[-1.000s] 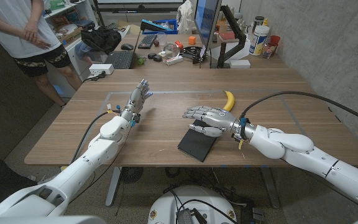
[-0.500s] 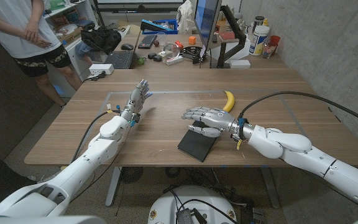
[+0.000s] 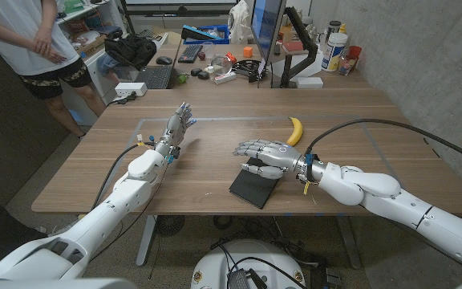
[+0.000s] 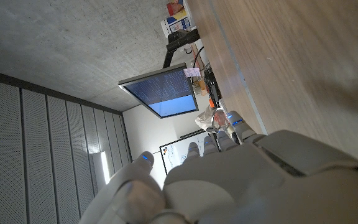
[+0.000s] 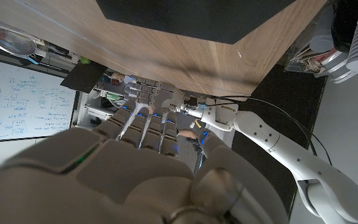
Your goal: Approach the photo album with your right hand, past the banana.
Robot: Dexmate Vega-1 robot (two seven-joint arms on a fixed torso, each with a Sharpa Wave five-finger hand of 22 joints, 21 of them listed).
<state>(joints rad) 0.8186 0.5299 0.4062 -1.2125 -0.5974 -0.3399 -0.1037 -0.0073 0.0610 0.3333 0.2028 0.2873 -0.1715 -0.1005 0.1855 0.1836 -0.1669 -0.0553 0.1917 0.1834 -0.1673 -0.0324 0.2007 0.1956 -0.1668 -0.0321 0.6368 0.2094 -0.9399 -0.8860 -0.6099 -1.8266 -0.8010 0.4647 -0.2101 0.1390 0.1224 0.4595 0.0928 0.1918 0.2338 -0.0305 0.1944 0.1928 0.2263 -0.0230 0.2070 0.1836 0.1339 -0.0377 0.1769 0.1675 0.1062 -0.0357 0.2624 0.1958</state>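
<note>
Most of the approach looks done: the right hand (image 3: 265, 152) hangs with its fingers spread and nothing in them over the far end of the photo album (image 3: 255, 186), a flat black book lying near the front edge of the wooden surface (image 3: 375, 120). The banana (image 3: 296, 129) lies just behind the hand, toward the far side, so by my judgement the hand has already got past it. What seems left is a clear lowering to the cover; whether the fingers already touch the album cannot be told from the head view, though the right wrist view shows the dark cover at its top edge, off to the side of the hand. Nothing stands between the hand and the album. The left hand (image 3: 179, 126) is well apart on the other side of the surface, fingers extended and apart, holding nothing, and it poses no obstacle. Behind the surface stands a second desk cluttered with a monitor (image 3: 265, 32), a keyboard (image 3: 156, 76) and small items, and a person (image 3: 38, 48) stands at the far left corner, clear of both arms.
</note>
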